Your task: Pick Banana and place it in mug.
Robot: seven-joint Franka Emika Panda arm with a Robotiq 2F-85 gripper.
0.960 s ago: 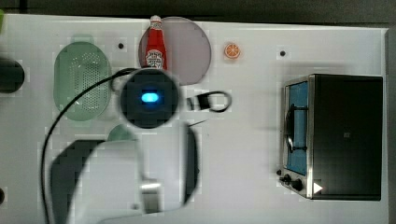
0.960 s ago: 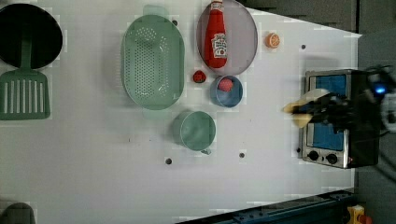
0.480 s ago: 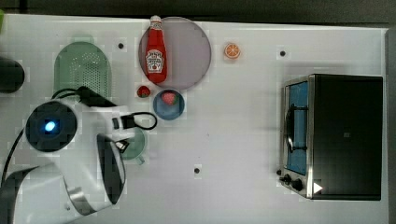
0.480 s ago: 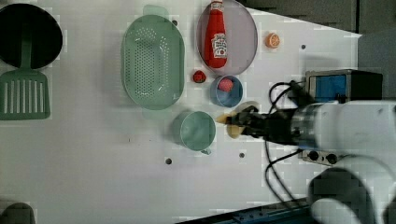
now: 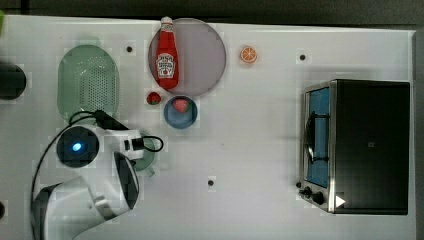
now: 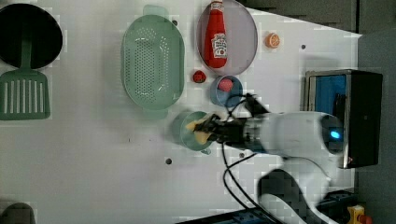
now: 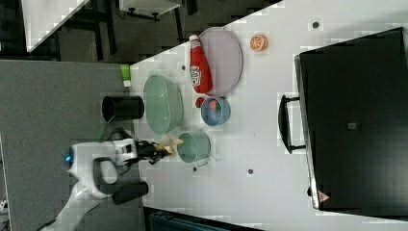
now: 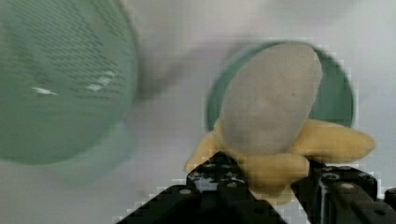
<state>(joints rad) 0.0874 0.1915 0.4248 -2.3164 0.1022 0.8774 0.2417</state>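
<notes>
The gripper point(image 8: 261, 184) pinches the peeled banana point(image 8: 273, 126) at its base, above the mug point(image 6: 189, 130). It looks soft and light, so squeeze gently there

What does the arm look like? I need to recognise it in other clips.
The arm has glossy white shells with dark joint sections. A round cap with a glowing blue light sits on one joint. Black cables loop loosely along it. The end effector is black, with blocky fingers.

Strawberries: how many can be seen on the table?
2. One strawberry lies in the blue bowl; the other strawberry lies on the table beside the bowl.
</notes>
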